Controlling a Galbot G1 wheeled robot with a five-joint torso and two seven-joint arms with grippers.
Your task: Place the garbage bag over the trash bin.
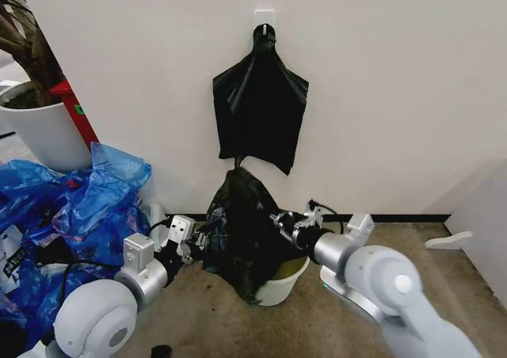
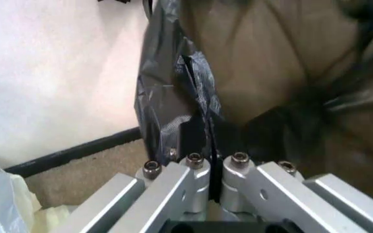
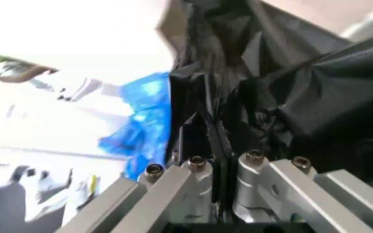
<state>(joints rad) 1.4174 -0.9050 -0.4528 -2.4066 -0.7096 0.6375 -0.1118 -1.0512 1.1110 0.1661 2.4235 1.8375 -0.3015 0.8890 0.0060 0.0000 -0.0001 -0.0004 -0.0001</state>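
The glossy black garbage bag [image 1: 242, 231] drapes over the white trash bin [image 1: 287, 283] on the floor by the wall, covering its left side; the bin's right rim still shows. My left gripper [image 1: 202, 239] is shut on the bag's left edge, and the film [image 2: 173, 107] is pinched between its fingers [image 2: 196, 167]. On the bag's right side my right gripper [image 1: 279, 222] is shut too, with wrinkled black film [image 3: 290, 107] caught between its fingers [image 3: 199, 170].
A flat black bag [image 1: 260, 108] hangs from a wall hook above the bin. Crumpled blue plastic bags [image 1: 87, 207] lie at the left, beside a large white plant pot [image 1: 40, 132]. A white panel [image 1: 483, 215] stands at the right. Bare carpet lies in front.
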